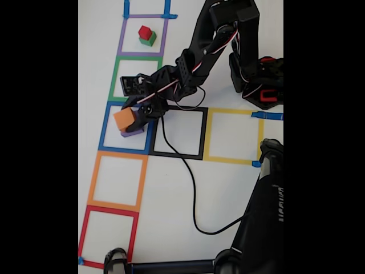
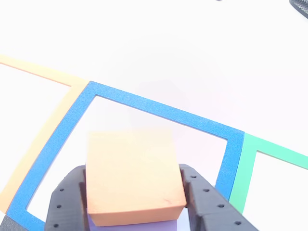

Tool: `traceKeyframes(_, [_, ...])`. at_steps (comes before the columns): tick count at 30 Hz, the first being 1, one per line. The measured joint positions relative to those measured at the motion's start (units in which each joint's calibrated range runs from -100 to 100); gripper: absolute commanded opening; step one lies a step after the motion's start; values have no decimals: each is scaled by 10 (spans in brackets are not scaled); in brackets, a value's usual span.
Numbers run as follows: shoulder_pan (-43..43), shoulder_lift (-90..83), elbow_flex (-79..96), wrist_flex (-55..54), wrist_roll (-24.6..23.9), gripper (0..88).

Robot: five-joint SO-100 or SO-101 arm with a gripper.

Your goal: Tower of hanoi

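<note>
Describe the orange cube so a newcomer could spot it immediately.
In the fixed view, find the blue tape square in the left column of outlines. Inside it, the black gripper clasps the plain orange cube, just above a purple cube; the red and green cubes are smaller.

Orange cube (image 1: 124, 119) glowing bright over a purple cube (image 1: 134, 132); black jaws either side of it; red cube (image 1: 145, 31) capping a green cube (image 1: 149, 40); white worktop (image 1: 171, 194) marked with tape squares in purple, green, blue, black, yellow, orange and red; black cable (image 1: 191, 182) across it.
</note>
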Motion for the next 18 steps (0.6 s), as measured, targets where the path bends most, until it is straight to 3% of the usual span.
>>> traceKeyframes(4, [0, -1, 12, -3, 0, 20])
traceKeyframes(10, [0, -2, 12, -12, 0, 199])
traceKeyframes(18, [0, -2, 17, -16, 0, 309])
